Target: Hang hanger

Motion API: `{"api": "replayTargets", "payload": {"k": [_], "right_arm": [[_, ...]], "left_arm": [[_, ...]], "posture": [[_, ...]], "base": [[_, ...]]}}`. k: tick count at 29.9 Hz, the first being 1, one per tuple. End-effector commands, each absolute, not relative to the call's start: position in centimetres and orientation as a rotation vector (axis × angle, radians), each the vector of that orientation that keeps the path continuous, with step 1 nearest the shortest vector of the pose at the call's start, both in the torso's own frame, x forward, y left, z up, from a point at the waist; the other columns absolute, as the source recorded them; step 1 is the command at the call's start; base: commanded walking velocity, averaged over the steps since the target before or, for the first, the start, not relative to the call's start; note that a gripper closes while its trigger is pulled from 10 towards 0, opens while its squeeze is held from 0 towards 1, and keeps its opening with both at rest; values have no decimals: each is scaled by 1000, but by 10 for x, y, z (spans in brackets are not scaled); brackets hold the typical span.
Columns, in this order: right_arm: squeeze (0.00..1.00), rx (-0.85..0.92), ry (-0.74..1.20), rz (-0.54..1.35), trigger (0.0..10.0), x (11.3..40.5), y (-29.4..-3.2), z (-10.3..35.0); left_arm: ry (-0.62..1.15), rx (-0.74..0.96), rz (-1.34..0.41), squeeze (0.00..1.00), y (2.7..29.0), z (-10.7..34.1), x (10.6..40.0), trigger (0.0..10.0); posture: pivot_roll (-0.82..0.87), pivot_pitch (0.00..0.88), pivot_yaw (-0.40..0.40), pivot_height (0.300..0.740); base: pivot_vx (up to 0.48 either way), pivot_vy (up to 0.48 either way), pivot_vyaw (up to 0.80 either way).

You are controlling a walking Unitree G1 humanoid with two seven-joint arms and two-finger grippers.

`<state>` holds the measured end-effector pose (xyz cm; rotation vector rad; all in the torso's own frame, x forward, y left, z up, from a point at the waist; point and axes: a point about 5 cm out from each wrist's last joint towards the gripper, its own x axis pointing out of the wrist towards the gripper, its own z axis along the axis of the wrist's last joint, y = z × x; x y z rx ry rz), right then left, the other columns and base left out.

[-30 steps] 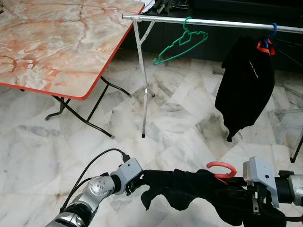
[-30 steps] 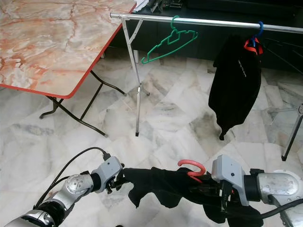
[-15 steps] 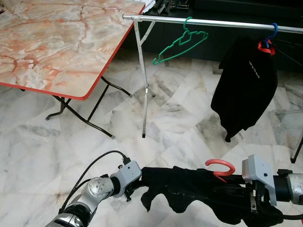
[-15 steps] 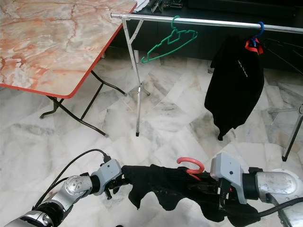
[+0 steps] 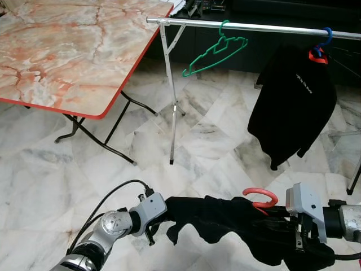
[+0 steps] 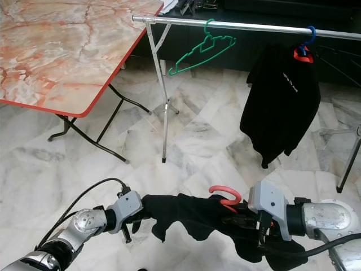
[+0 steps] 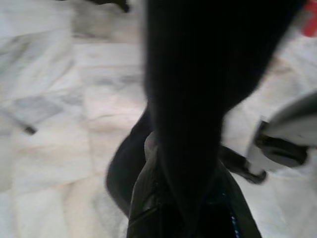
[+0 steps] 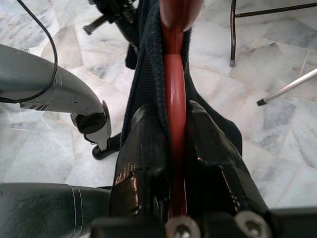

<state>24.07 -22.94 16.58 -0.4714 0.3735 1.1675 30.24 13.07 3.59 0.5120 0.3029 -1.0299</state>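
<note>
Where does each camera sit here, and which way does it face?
Left eye view: on the head, looking forward and down at the clothes rail, green hanger and marble table; both arms show.
Right eye view: the same scene beside it.
Left wrist view: along the left claw, clamped on the black garment.
Right wrist view: along the right claw, gripping the red hanger.
Shared: red hanger and garment show in the eye views too.

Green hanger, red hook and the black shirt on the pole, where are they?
Green hanger (image 5: pixel 217 51), left eye view, on its sloping arm.
Red hook (image 5: pixel 260 195), left eye view, top of its curve.
Black shirt (image 5: pixel 293 104), left eye view, middle of the cloth.
</note>
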Motion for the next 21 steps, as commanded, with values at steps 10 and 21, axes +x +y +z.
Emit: {"api": "replayTargets", "payload": {"k": [10, 21], "right_arm": [[0, -481, 333, 1184, 10000, 240, -221, 172], [0, -492, 322, 1149, 10000, 240, -224, 175]], "left_arm": [[330, 550, -1195, 0, 136, 28, 286, 0], [361, 552, -1083, 0, 139, 25, 291, 0]], "posture": [[-56, 308, 77, 740], [-57, 320, 88, 740]], "base": [[0, 0, 0], [0, 0, 0]]}}
